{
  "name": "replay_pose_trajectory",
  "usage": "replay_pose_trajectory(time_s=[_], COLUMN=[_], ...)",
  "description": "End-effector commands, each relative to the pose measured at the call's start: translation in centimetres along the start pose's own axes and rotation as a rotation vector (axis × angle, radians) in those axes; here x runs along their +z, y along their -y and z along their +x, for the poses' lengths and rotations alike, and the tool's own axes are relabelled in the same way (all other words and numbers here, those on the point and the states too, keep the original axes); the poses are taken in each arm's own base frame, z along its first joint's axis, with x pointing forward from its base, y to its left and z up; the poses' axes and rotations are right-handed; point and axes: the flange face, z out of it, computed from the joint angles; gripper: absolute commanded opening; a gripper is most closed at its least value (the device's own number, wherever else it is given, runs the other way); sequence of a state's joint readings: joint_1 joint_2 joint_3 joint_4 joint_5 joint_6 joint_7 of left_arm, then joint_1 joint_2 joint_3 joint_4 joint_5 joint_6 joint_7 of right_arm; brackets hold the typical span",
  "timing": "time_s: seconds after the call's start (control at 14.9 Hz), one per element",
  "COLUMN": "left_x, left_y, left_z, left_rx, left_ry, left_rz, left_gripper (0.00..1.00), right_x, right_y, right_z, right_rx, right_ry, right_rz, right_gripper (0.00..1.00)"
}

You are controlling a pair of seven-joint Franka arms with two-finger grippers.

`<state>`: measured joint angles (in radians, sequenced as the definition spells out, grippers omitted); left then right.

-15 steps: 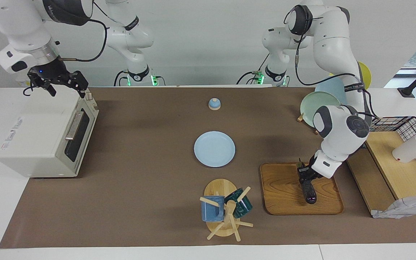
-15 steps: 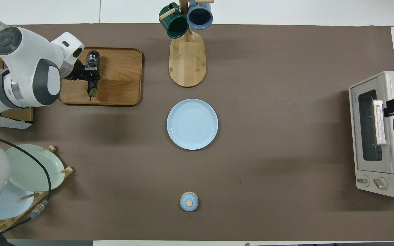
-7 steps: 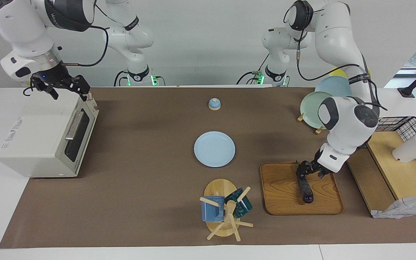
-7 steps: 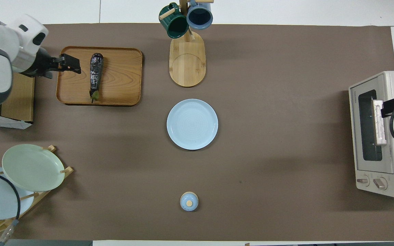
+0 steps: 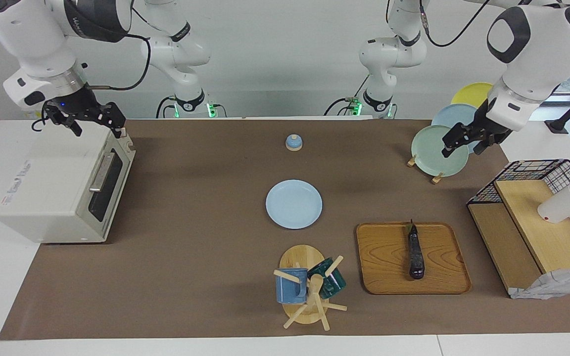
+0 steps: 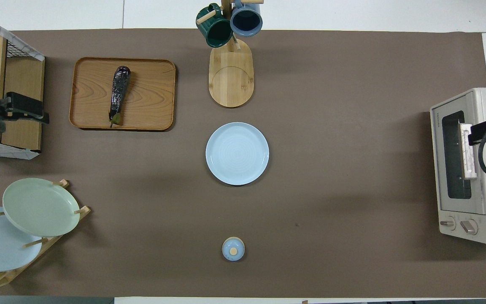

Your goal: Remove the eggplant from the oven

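Retrieval looks finished: the slim glossy dark-purple eggplant (image 5: 415, 255) lies free on the rectangular wooden tray (image 5: 384, 277), long axis running toward and away from the robots, green stem nearer them, both the left gripper (image 5: 467, 140) and right gripper (image 5: 86, 118) spread empty, so only parking remains.

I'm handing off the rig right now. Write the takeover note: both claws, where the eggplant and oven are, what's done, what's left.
Left claw: open, empty, raised over the wooden shelf unit beside the tray.
Right claw: open, empty, above the oven top.
Eggplant: lying on the wooden tray, toward the left arm's end of the table.
Oven: door shut.
Done: eggplant is out of the oven.
Left: nothing obvious beyond parking the arms.
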<state>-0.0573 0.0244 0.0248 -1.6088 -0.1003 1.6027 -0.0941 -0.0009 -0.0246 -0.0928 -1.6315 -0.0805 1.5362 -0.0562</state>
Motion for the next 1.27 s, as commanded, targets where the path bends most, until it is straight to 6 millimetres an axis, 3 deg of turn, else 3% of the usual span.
replay_pose_trajectory(time_s=[0.0, 0.33, 0.74, 1.2], left_x=[2.3, 3.4, -1.1, 0.5], left_y=[-0.6, -1.5, -3.1, -2.5], left_z=[-2.8, -3.1, -2.9, -2.2], left_rx=[0.004, 0.089, 0.026, 0.109], left_ry=[0.031, -0.015, 0.106, 0.058], left_rz=[0.018, 0.081, 0.039, 0.071], left_gripper=[1.0, 1.0, 1.0, 1.0], right_x=[0.0, 0.0, 0.0, 0.0], right_y=[-0.1, -0.1, -0.1, -0.1], right_z=[-0.7, -0.7, -0.7, -0.7], right_rx=[-0.013, -0.014, -0.013, -0.013], right_ry=[-0.002, -0.002, -0.002, -0.002], right_rz=[0.032, 0.032, 0.032, 0.032], right_gripper=[1.0, 1.0, 1.0, 1.0])
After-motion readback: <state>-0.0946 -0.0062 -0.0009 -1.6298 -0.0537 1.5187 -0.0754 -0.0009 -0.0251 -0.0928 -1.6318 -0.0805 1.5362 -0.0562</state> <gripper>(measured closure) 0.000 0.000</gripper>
